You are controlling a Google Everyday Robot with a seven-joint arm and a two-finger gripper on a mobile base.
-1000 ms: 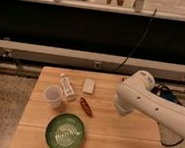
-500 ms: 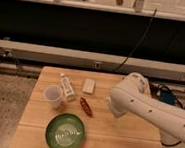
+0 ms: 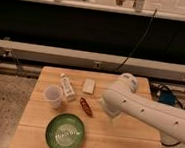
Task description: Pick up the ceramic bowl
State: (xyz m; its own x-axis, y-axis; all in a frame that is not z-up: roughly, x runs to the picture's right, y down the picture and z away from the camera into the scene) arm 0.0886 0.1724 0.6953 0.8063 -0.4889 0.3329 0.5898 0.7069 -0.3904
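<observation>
- Glossy round green bowl (image 3: 65, 133), pale rings, 6 o'clock on the wooden bench (image 3: 128, 140).
- White arm (image 3: 147, 112) from 3 o'clock; end effector (image 3: 111, 117) under its tip, can't tell if open.

ceramic bowl (image 3: 65, 134) green, pale rings | cup (image 3: 53, 95) whitish | pincer (image 3: 112, 119) pale, under white arm (image 3: 147, 112)

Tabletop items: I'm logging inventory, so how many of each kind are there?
Ceramic bowl: 1
Whitish cup: 1
White bottle: 1
White packet: 1
Reddish-brown item: 1
Total: 5
Gripper hangs right of the reddish-brown item, mostly hidden by the arm.
</observation>
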